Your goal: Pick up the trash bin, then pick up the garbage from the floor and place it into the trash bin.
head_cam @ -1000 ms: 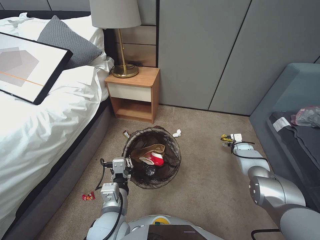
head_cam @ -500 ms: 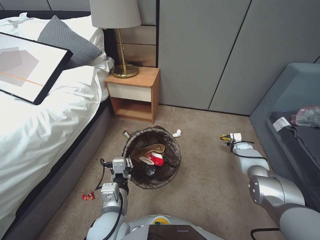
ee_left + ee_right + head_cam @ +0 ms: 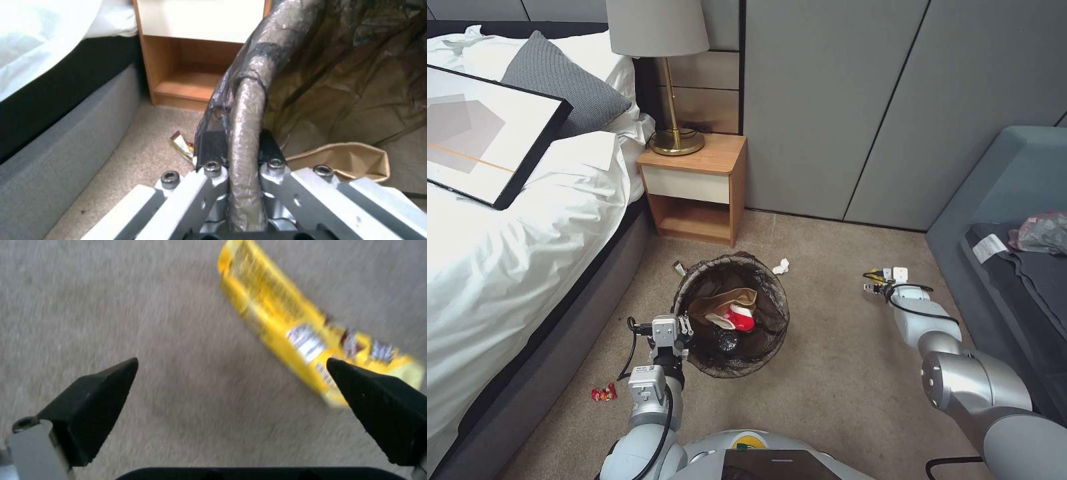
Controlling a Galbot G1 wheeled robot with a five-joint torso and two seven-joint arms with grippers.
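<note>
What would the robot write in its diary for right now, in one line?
left gripper: shut on trash bin rim | right gripper: open over yellow snack packet on carpet

At the centre of the head view, the trash bin [image 3: 732, 315] wears a dark brown-black translucent liner; inside lie a tan paper bag [image 3: 724, 300] and a red-and-white wrapper [image 3: 738, 318]. Lower left, a red wrapper [image 3: 604, 393] dots the beige carpet [image 3: 827, 373]. A white tissue wad [image 3: 781, 267] sits just right of the bin's top. In the right wrist view, a bright yellow snack packet [image 3: 307, 333] with white and brown print crosses the upper right, between black fingertips [image 3: 95, 400]. Upper left, the bed [image 3: 507, 253] is white with a grey pillow [image 3: 564, 83]; the nightstand [image 3: 694, 190] is orange-brown wood with a cream drawer.
</note>
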